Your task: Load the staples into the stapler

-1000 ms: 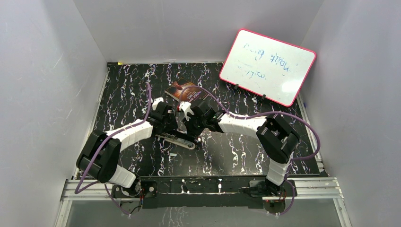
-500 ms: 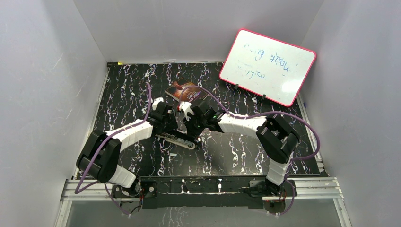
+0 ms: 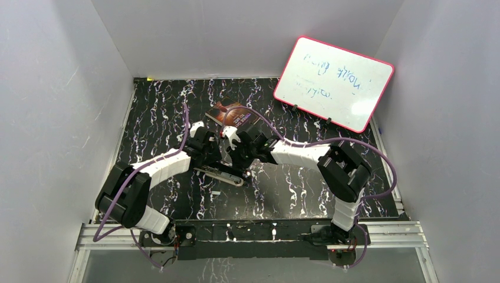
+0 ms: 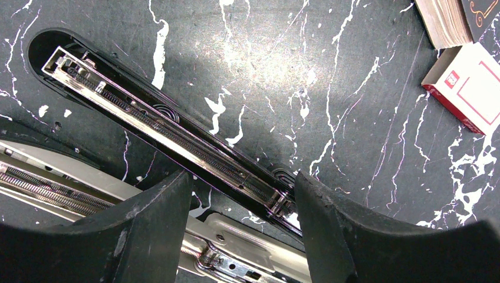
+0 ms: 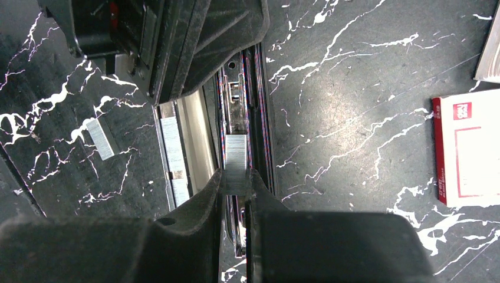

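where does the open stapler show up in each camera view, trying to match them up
Top external: stapler lies open at centre, below the two wrists.
Left wrist: stapler runs diagonally from upper left down between the jaws.
Right wrist: stapler runs up the centre, with staples pinched in the jaws over it.
Shared landmark: book, top right in left wrist, right edge in right wrist.

A lab test cell: white panel walls point(image 3: 59, 88) box in a black marbled table point(image 3: 295, 188) and a whiteboard point(image 3: 333, 82).
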Action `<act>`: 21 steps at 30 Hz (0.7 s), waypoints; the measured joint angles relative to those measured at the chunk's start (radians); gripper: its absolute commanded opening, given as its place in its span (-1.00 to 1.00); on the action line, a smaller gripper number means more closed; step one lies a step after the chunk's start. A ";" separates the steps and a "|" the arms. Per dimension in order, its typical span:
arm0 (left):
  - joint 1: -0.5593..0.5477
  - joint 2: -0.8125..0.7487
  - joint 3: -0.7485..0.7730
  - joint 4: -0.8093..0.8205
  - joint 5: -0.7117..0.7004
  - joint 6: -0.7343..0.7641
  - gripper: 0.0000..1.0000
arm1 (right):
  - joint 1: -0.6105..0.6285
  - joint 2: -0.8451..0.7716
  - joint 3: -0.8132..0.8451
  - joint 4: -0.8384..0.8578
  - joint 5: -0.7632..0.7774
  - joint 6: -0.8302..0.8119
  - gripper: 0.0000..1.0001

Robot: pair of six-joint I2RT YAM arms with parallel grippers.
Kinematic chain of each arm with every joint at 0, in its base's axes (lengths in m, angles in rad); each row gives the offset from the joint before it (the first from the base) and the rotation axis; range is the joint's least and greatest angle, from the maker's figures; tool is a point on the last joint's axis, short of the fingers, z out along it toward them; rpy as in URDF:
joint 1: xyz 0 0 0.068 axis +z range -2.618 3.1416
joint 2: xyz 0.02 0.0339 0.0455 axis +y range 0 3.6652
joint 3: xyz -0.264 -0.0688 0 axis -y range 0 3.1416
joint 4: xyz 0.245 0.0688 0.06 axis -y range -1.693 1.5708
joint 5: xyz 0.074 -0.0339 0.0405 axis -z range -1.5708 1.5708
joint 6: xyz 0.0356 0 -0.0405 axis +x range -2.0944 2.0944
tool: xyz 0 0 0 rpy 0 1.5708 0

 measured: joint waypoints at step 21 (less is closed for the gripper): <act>0.000 0.000 0.000 0.000 0.000 0.000 0.23 | 0.000 0.032 0.052 -0.048 -0.006 -0.005 -0.99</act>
